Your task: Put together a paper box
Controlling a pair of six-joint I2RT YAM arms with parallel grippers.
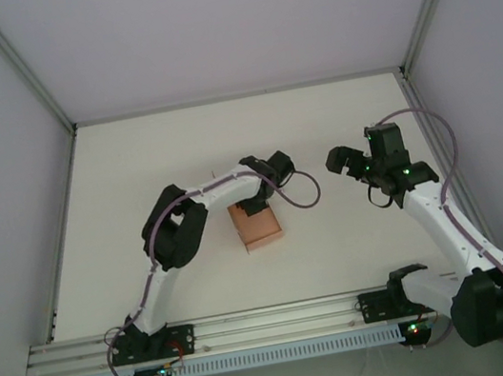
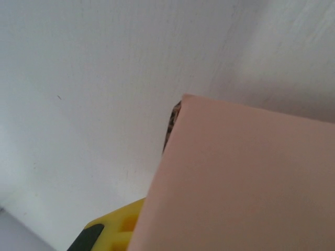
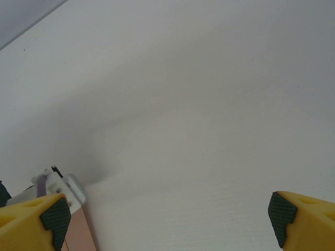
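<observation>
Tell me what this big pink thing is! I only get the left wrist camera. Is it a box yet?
Observer: Yes. The top camera shows the paper box folded into a small block on the table, not a flat sheet.
Operator: Is the other arm helping?
Observer: No. The right gripper hangs off to the box's right, apart from it. Its own camera shows its fingers spread wide with nothing between them.

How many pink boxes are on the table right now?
1. The paper box sits in the middle of the table at the left gripper, whose arm covers its far edge; anything under it is hidden.
</observation>
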